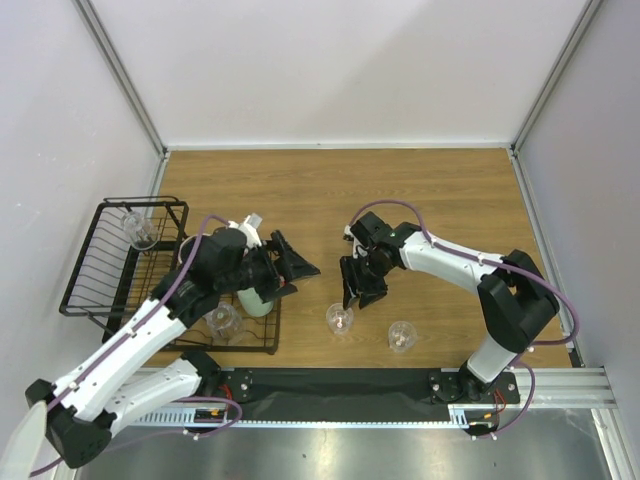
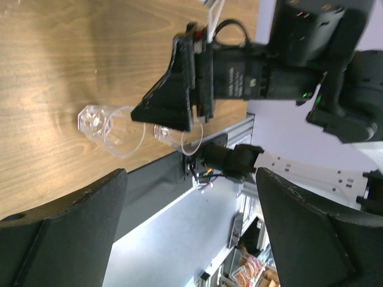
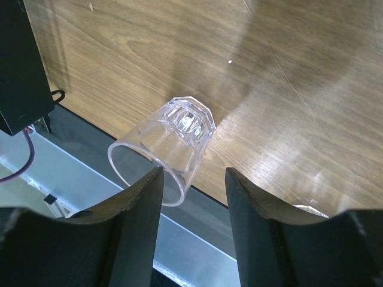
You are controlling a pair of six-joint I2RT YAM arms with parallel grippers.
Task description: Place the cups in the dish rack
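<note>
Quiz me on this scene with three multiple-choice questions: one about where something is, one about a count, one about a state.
1. The dish rack sits: A at the left; B at the right; C far middle.
2. Clear tumblers outside the rack: A one; B two; C four.
3. The left gripper has jaws: A clamped on a cup; B shut, empty; C open, empty.
Answers: A, it lies along the left wall. B, one tumbler is at the right gripper, with another tumbler beside it. C, nothing sits between them.

You have room by the far edge of the table (image 1: 430, 190); clear cups (image 1: 340, 319) block the near edge, the dish rack (image 1: 100, 262) the left.
</note>
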